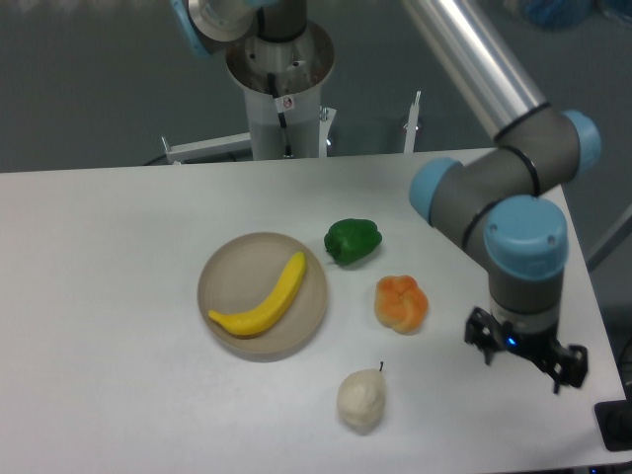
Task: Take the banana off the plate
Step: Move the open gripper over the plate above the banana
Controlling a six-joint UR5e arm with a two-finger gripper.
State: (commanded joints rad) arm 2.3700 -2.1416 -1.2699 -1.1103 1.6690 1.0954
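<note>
The yellow curved banana [265, 300] lies diagonally across the round beige plate [223, 271] at the table's centre-left. My gripper [525, 357] hangs below the blue-capped wrist at the right side of the table, far to the right of the plate and right of the orange fruit. Its black fingers [480, 341] are spread wide apart, open, and nothing is between them. Nothing touches the banana.
A green pepper [353, 241] sits just right of the plate's upper edge. An orange lobed fruit [401, 303] lies between plate and gripper, and a whitish pear [361, 399] lies below them. The arm's base column [279, 94] stands behind the table.
</note>
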